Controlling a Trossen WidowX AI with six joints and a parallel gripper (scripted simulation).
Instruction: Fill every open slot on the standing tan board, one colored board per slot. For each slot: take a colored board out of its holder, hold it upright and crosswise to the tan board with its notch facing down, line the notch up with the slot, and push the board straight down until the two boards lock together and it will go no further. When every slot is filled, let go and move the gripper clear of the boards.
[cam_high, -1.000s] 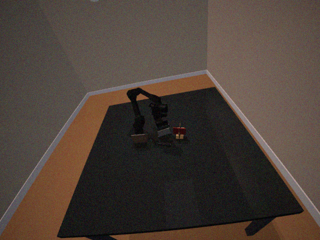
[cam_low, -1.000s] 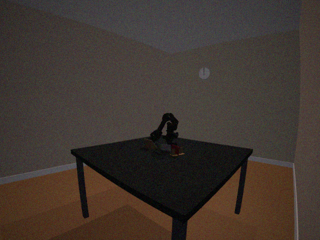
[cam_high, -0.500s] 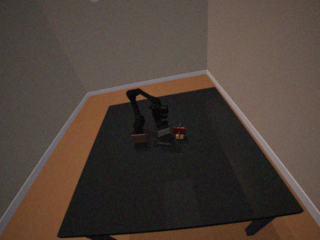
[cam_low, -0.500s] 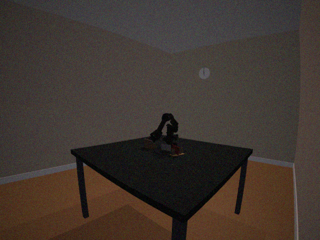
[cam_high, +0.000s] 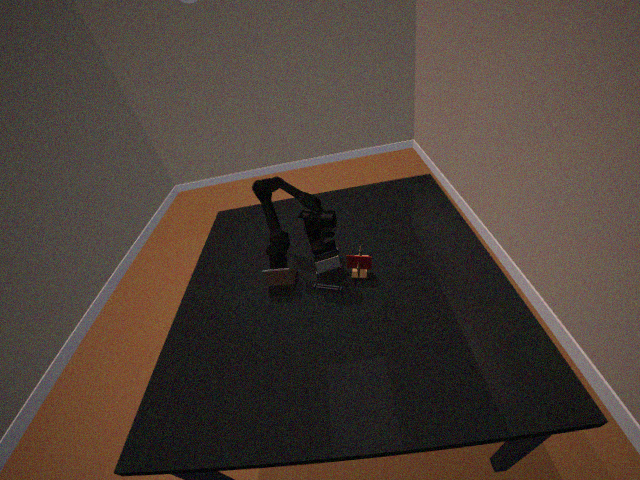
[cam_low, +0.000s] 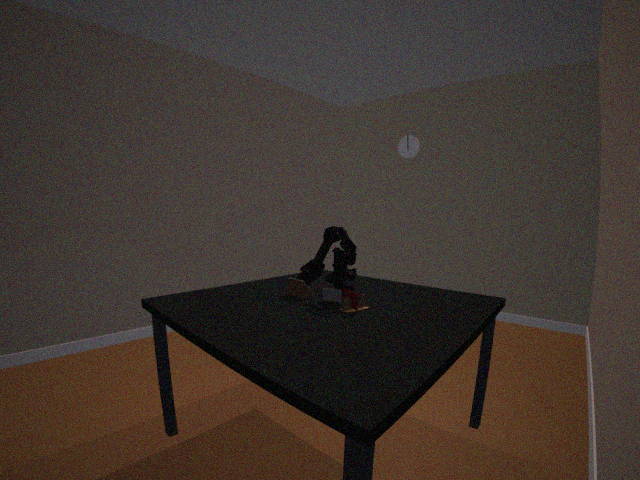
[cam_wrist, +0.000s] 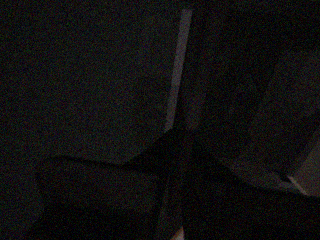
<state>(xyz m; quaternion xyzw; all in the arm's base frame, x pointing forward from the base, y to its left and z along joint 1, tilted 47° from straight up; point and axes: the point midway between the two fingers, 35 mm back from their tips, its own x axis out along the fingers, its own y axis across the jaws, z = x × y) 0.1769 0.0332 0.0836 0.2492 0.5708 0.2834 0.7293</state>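
the claw is clamped on the grey board; no writing is legible.

Room light: staying dim, its source lying out of view
Exterior view: showing grain, with soft shadows falling across the orange floor
Black tabletop: swallowing most detail, faint paler patches showing in the top view
Wrist view: sinking into near-black, edges blurring into speckled noise
Robot arm: reading almost as a silhouette
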